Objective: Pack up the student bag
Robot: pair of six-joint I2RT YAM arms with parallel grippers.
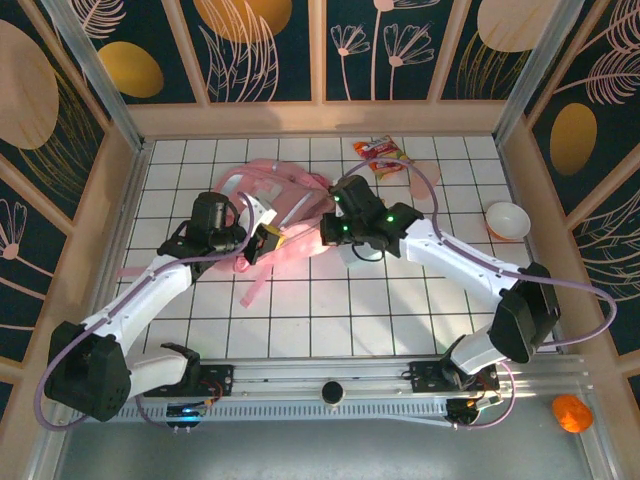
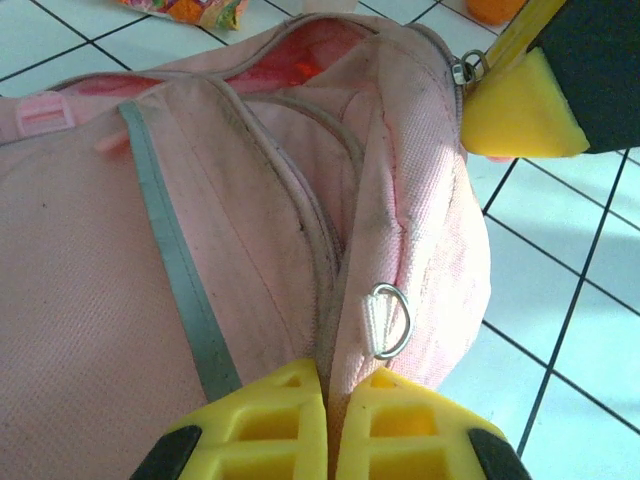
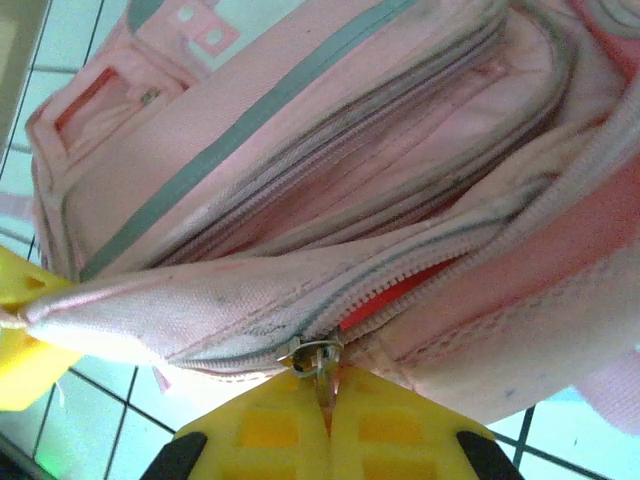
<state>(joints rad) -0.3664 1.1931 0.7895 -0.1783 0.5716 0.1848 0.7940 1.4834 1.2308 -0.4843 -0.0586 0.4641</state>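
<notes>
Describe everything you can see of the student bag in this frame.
The student bag is a soft pink fabric backpack with grey-green trim stripes, several zipped pockets and a metal D-ring. It lies slumped on the white gridded table, on the left half towards the back. One zip is partly open, showing red inside. The left tool is shut on a fold of its fabric. The right tool is shut on a zip pull.
</notes>
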